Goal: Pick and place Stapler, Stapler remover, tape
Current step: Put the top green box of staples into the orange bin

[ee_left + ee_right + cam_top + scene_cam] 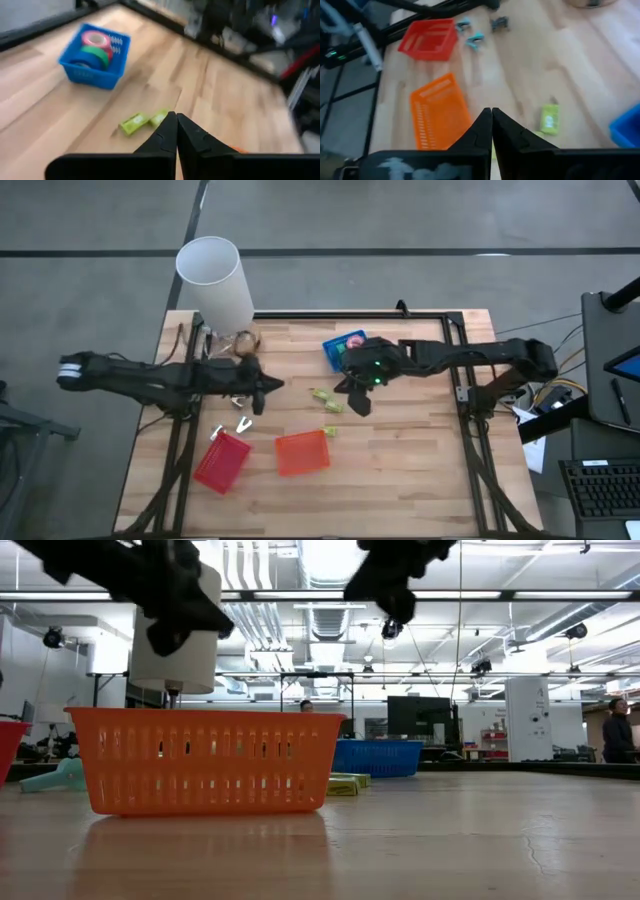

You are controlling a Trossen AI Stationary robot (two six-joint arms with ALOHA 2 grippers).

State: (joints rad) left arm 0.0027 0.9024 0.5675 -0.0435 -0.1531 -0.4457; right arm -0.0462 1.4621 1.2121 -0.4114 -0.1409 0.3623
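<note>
The blue bin (345, 346) stands near the table's far edge. In it lie the tape rolls: pink-red (96, 38), green (96, 52) and blue (81, 60). Three small green staplers (325, 398) (331, 432) lie on the wood between the bins. Small staple removers (243, 423) (215, 433) lie near the red bin (222, 462). My left gripper (268, 385) hovers shut, left of the staplers. My right gripper (357, 398) hovers shut just right of the far stapler (550, 119). Both are raised off the table and hold nothing.
An orange bin (302, 452) and the red bin sit toward the near edge. A tall white cylinder (215, 280) stands at the far left corner, with a round object (243, 340) beside it. Bare wood spreads over the table's right half (420, 460).
</note>
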